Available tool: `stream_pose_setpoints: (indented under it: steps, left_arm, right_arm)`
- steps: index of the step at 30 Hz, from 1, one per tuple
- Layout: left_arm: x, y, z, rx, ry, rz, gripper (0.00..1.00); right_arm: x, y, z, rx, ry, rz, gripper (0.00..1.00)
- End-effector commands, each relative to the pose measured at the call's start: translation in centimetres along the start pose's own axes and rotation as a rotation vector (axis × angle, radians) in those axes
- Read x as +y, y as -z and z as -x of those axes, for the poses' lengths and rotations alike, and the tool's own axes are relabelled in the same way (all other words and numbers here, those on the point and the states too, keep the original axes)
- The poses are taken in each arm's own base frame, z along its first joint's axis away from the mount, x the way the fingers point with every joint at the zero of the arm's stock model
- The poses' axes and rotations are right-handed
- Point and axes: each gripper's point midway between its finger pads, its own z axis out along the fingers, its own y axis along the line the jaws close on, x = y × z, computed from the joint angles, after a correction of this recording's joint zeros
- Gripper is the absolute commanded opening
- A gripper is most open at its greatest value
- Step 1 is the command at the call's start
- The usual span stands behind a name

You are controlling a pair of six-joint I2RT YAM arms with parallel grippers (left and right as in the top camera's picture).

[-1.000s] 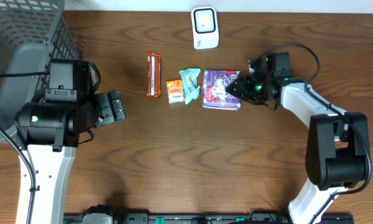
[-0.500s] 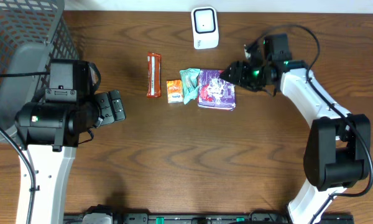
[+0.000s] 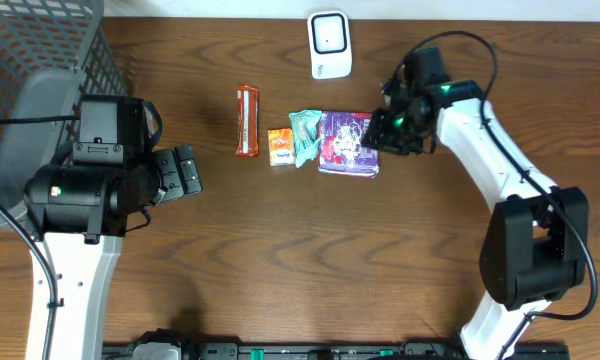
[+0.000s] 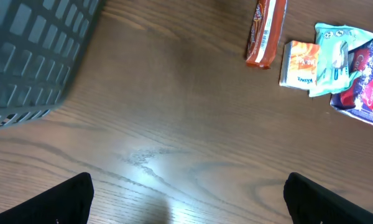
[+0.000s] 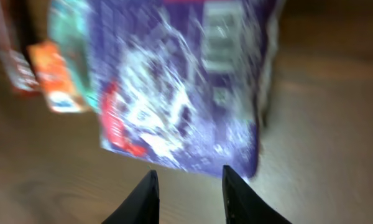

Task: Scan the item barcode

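A purple packet (image 3: 347,144) lies flat on the wooden table, last in a row of items. My right gripper (image 3: 381,133) hovers at its right edge. In the right wrist view the purple packet (image 5: 180,87) is blurred and lies just beyond the right gripper (image 5: 189,171), whose two dark fingers stand a narrow gap apart with only bare table between them. A white barcode scanner (image 3: 330,45) stands at the back of the table. My left gripper (image 4: 186,202) is wide open over bare wood, far left of the items.
Left of the purple packet lie a teal packet (image 3: 306,135), a small orange packet (image 3: 280,147) and a red bar (image 3: 247,120). A dark mesh basket (image 3: 40,60) fills the far left corner.
The purple packet slid slightly left. My right gripper swung up behind it, then came back to its right edge with narrower jaws. The left arm has not moved.
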Motion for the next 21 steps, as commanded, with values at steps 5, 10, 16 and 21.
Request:
stream_pose_setpoints:
  steps: [5, 10, 16, 21]
  left_arm:
    - [0.1, 0.1, 0.0, -0.003, 0.014, 0.001, 0.98]
    - [0.1, 0.1, 0.0, -0.003, 0.014, 0.002, 0.98]
    - [0.1, 0.1, 0.0, -0.003, 0.014, 0.001, 0.98]
    - [0.1, 0.1, 0.0, -0.003, 0.014, 0.001, 0.98]
  right_arm:
    - [-2.1, -2.3, -2.8, 0.050, -0.052, -0.167, 0.24]
    - [-2.2, -4.8, -4.7, 0.063, -0.068, -0.168, 0.22]
    - [-2.4, -6.3, -4.5, 0.014, -0.066, -0.156, 0.20]
    - [-4.9, -5.6, -2.5, -0.080, -0.107, -0.264, 0.17]
